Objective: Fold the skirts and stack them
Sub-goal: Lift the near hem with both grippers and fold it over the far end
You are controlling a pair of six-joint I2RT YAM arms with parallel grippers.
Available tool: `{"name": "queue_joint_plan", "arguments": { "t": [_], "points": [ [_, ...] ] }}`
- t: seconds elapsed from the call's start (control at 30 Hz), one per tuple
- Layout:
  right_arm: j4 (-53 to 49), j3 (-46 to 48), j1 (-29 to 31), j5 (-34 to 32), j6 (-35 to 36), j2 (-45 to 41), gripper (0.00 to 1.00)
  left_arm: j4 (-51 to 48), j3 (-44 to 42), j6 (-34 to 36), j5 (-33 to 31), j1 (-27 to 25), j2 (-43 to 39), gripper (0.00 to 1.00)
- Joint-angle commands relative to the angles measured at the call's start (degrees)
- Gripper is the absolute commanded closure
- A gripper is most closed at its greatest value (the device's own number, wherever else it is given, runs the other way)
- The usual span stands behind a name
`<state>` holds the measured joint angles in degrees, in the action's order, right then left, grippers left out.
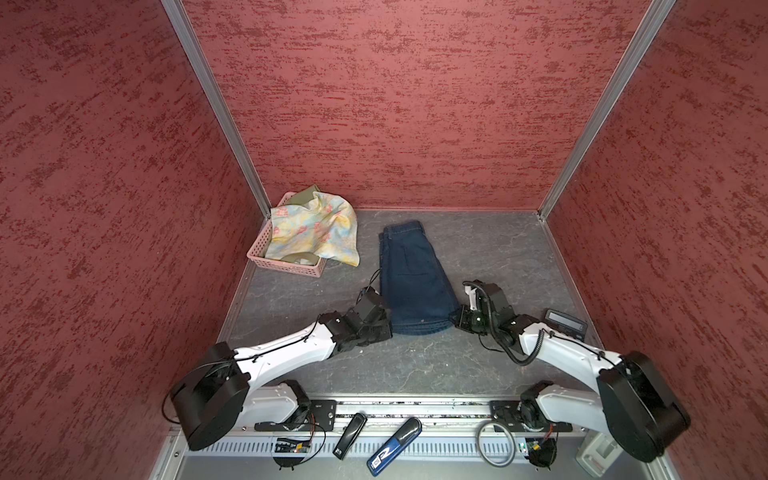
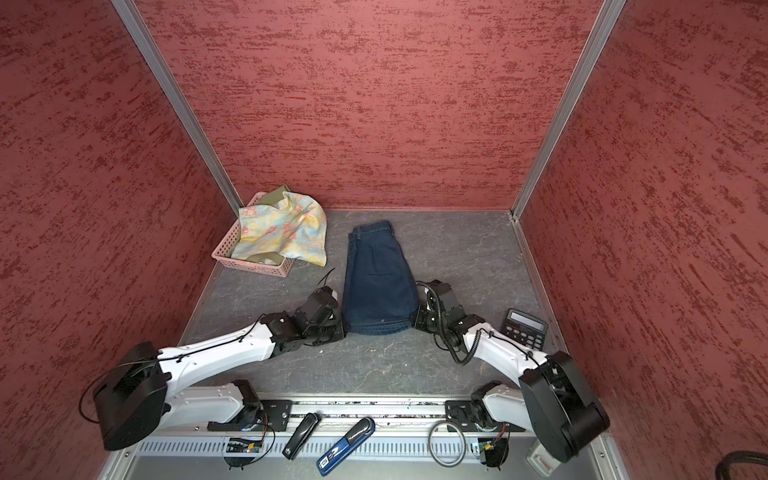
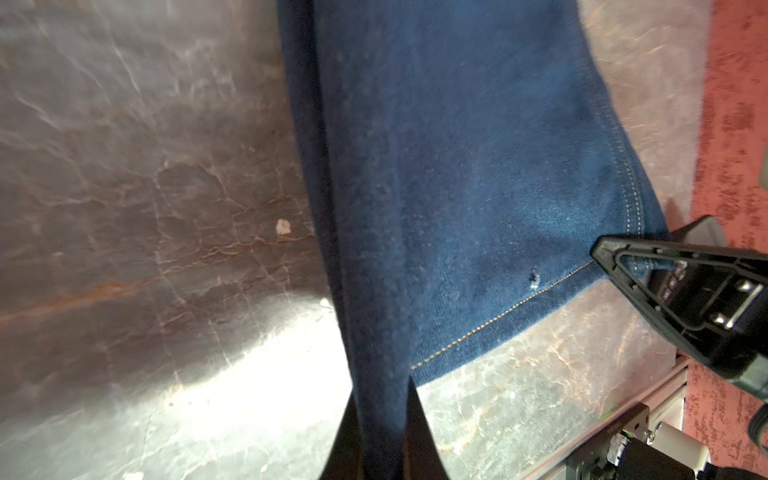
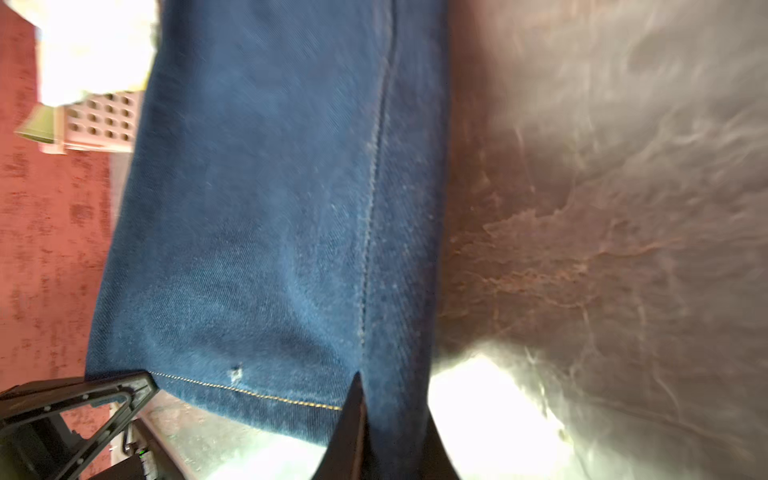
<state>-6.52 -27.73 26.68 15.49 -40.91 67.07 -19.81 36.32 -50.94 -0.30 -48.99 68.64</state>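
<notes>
Both top views are evenly, softly lit and sharp across the tabletop (image 1: 415, 365), with only faint shadows under the arms (image 1: 282, 349). The wide lens splays the metal wall posts (image 1: 216, 104) outward toward the frame edges. The wrist views are rougher. Each has a blown-out white glare patch on the tabletop beside the denim skirt (image 3: 457, 166). In the right wrist view the stone pattern smears with blur, and the pastel skirt (image 4: 91, 50) over the pink basket (image 4: 104, 120) is washed out to white

Left arm (image 1: 286, 347) and right arm (image 1: 561, 345): white link shells, black rounded joint housings. Thin black wire (image 1: 305, 340) along left; coiled black cable (image 1: 509, 353) on right. Finger (image 3: 665, 250): black triangular open frame, small silver screws.
</notes>
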Motion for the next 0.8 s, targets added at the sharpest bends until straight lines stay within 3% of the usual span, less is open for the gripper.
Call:
{"name": "queue_joint_plan", "arguments": {
  "t": [0.0, 0.13, 0.27, 0.43, 0.53, 0.77],
  "points": [
    [-7.00, -0.22, -0.94, -4.13, 0.57, -4.70, 1.00, -7.74, -2.79, -1.16, -4.46, -2.60, -3.43, 1.00],
    [-15.87, 0.16, -0.81, -6.43, 0.79, -12.08, 1.00, -11.21, -5.19, -6.69, -7.39, -9.48, -7.90, 1.00],
    [-27.19, -4.91, -0.80, -9.38, 1.42, -19.64, 1.00, -20.09, -0.13, -9.53, -13.67, -17.63, -11.62, 1.00],
    [-34.89, -18.23, -0.77, -11.40, 4.44, -17.37, 1.00, -28.33, 11.94, -4.29, -17.74, -18.38, -12.61, 1.00],
    [-36.28, -26.35, -0.93, -11.73, 6.10, -11.35, 1.00, -28.03, 16.73, 0.88, -13.93, -12.47, -11.75, 1.00],
    [-28.34, -39.84, -6.90, -3.79, 11.30, 10.16, 1.00, -17.39, 16.97, 10.79, 5.28, 13.45, -5.86, 1.00]
  ]
}}
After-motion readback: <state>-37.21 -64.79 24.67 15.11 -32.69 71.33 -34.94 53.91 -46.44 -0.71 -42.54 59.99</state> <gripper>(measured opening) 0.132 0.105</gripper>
